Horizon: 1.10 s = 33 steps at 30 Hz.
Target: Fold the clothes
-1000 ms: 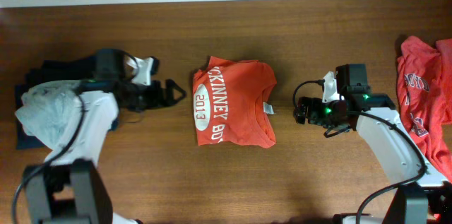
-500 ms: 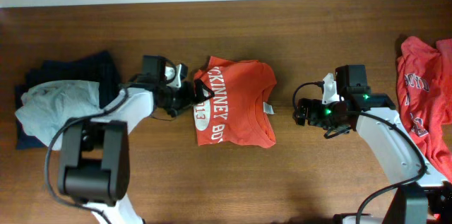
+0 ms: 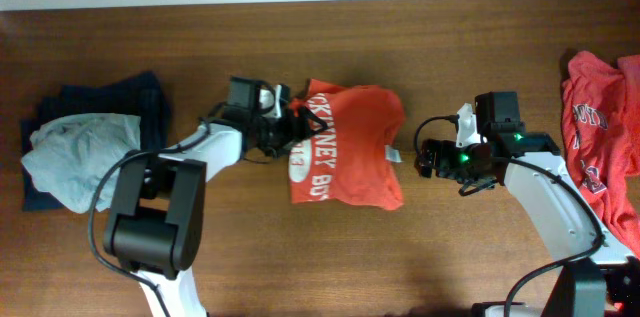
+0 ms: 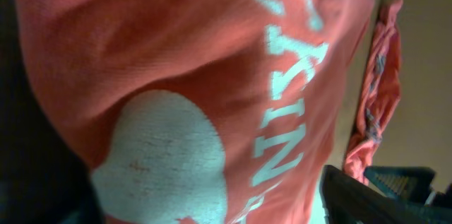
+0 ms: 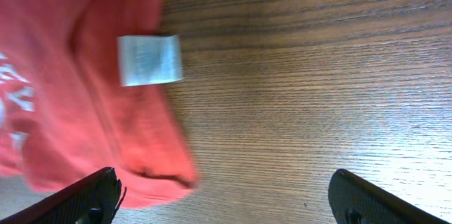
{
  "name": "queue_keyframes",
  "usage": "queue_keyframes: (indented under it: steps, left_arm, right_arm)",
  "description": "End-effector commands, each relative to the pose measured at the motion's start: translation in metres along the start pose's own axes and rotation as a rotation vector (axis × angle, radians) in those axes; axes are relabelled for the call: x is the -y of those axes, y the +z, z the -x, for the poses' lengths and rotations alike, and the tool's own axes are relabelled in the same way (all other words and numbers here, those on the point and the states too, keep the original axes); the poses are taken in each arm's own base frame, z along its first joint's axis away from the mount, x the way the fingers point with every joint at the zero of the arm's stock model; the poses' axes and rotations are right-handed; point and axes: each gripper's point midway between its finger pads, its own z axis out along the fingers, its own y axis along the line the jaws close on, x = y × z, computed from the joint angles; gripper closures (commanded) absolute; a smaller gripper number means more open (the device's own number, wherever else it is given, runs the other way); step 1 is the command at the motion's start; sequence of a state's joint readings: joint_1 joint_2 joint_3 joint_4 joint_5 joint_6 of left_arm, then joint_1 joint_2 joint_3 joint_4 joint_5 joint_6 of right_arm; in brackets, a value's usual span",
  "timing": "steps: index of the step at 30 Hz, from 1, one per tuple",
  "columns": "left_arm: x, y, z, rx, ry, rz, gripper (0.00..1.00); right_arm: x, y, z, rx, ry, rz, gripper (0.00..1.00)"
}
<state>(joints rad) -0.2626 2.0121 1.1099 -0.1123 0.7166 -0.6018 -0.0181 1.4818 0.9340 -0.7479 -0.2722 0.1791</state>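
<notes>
Overhead, orange T-shirt [image 3: 345, 152] lies long axis near-to-far, tag [image 3: 393, 154] toward right gripper [image 3: 423, 156].

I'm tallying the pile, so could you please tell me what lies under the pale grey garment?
A navy garment lies under the pale grey garment, showing past its upper edge and lower left corner in the overhead view. Whether anything more lies beneath them is covered.

White capitals on the folded orange-red T-shirt [image 3: 350, 152] read "KINNEY", and the next word starts "BO". The left wrist view shows only part of the same word, about "KINN". The digits "13" can be made out on the white oval patch [image 4: 159, 160] beside the lettering. The white tag [image 5: 148, 59] and the print on the crumpled orange-red T-shirt [image 3: 598, 137] are unreadable.
</notes>
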Motion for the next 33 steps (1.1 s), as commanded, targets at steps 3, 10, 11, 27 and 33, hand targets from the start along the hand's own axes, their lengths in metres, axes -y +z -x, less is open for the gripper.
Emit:
queue_keyframes:
  steps: [3,10,11,27,33]
  left_arm:
    - [-0.026,0.021,-0.02,-0.032,-0.033,0.104,0.48]
    - [-0.04,0.016,-0.049,-0.134,-0.132,0.164,0.13]
    - [-0.043,0.015,-0.052,-0.143,-0.151,0.18,0.07]
    - [-0.049,-0.004,-0.037,-0.127,-0.236,0.113,0.02]
    - [-0.054,-0.008,-0.038,-0.134,-0.236,0.12,0.01]
  right_arm:
    - [-0.004,-0.006,0.005,0.024,-0.013,0.018,0.01]
    - [-0.016,-0.007,0.008,0.032,-0.037,0.08,0.01]
    - [-0.024,-0.008,0.011,0.046,-0.074,0.128,0.01]
    - [-0.094,0.059,0.05,0.147,-0.301,0.346,0.95]
    - [-0.082,0.102,0.036,0.051,-0.245,0.365,0.96]
